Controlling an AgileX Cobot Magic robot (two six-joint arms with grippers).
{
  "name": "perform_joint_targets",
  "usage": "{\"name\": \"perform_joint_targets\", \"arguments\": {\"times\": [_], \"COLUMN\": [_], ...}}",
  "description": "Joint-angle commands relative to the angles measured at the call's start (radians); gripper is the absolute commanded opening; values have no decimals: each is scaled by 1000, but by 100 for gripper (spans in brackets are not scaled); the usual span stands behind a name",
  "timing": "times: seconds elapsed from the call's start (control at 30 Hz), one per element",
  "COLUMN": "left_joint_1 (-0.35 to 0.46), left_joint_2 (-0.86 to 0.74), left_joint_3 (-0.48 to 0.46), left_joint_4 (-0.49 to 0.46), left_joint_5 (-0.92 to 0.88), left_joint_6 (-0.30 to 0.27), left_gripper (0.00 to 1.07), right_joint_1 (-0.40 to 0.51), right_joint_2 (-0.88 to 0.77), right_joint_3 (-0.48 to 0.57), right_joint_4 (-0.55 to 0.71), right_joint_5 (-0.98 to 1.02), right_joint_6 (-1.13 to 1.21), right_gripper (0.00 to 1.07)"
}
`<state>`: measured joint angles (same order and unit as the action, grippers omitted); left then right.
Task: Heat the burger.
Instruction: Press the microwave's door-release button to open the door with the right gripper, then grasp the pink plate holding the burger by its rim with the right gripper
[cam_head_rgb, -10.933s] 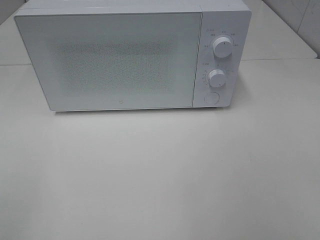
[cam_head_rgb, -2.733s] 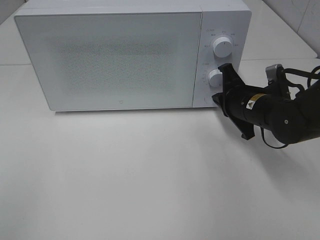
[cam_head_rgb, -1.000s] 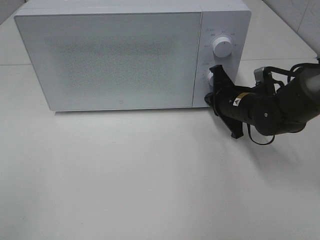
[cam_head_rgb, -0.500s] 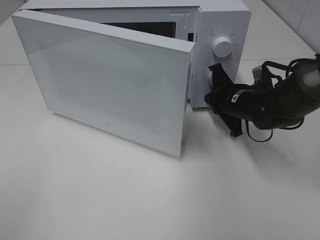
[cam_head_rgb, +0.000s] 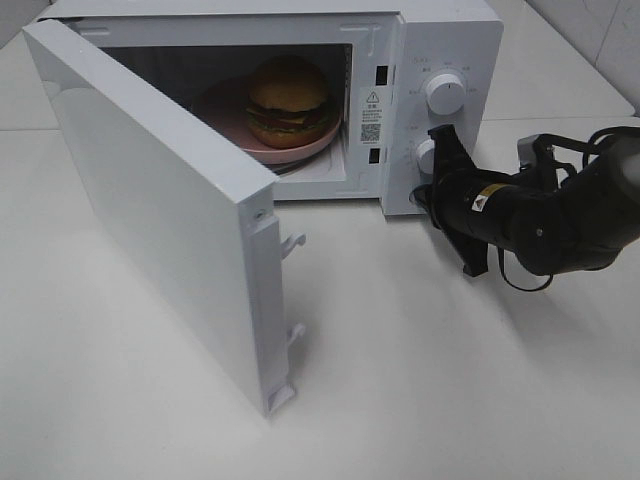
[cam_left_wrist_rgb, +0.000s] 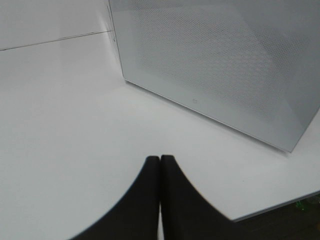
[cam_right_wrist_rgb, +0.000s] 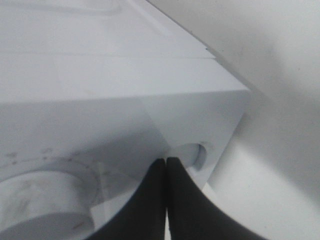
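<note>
The burger (cam_head_rgb: 289, 98), a golden bun with dark patty and cheese, sits on a pink plate (cam_head_rgb: 225, 118) inside the white microwave (cam_head_rgb: 440, 35). The microwave door (cam_head_rgb: 150, 200) stands swung wide toward the front left. My right gripper (cam_head_rgb: 425, 196) is shut, empty, its tips right at the round button at the bottom of the control panel. The right wrist view shows the shut right gripper (cam_right_wrist_rgb: 166, 161) beside that round button (cam_right_wrist_rgb: 194, 154). In the left wrist view my left gripper (cam_left_wrist_rgb: 160, 159) is shut and empty above the table, facing the door's outer face (cam_left_wrist_rgb: 225, 60).
Two white knobs sit on the panel, the upper knob (cam_head_rgb: 444, 91) and the lower knob (cam_head_rgb: 428, 157), just above my right arm (cam_head_rgb: 540, 215). The open door reaches far out over the white table (cam_head_rgb: 450, 380). The table's edge (cam_left_wrist_rgb: 280, 210) runs close to the left gripper.
The door has swung from half open to wide open, uncovering the burger and plate. My right gripper stays at the panel's lower corner, shifted only slightly.
</note>
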<state>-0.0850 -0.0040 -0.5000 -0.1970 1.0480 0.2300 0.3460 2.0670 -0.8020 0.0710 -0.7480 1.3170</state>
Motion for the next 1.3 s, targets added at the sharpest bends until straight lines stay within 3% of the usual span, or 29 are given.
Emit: {"name": "perform_joint_targets", "arguments": {"times": [0.03,0.53,0.7,0.83,1.3], "left_joint_1": [3,3,3,3,3], "left_joint_2": [-5,-5,-5,-5,-5], "left_joint_3": [5,5,5,5,5], "left_joint_4": [-6,-6,-6,-6,-6], "left_joint_5": [-12,-12,-12,-12,-12], "left_joint_6": [-4,-3,-3,-3,-3], "left_gripper": [0,0,0,0,0], "right_joint_1": [-8,-8,-8,-8,-8], "right_joint_2": [-73,-113,-113,-113,-113], "right_joint_3": [48,162,163,163,163], "right_joint_4": [-4,-63,-144,-209,-221], "right_joint_5": [-93,-94,-145,-169,-165], "right_joint_6": [-53,-136,-304,-567,-1038], "right_gripper": [0,2,4,5,8]}}
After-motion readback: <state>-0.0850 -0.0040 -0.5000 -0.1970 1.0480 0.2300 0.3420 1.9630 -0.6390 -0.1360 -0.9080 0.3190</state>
